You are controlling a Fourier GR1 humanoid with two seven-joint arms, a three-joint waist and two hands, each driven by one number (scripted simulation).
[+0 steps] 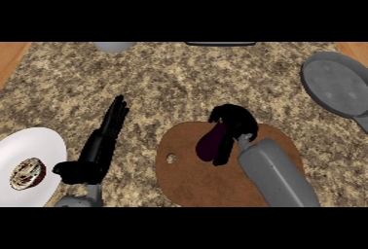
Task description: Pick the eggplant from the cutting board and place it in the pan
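A dark purple eggplant [209,143] lies on the brown cutting board [188,182] near the counter's front. My right hand [236,121] comes over the board from the lower right, its fingers curled round the eggplant's upper end and hiding part of it. The grey pan [338,87] sits at the far right, its handle running toward the lower right edge. My left hand [101,146] rests open to the left of the board, fingers straight and pointing away.
A white plate [39,146] with a small round pastry [27,174] sits at the left edge. A grey bowl [114,46] and a dark object [221,44] show at the counter's far edge. Speckled counter lies between board and pan.
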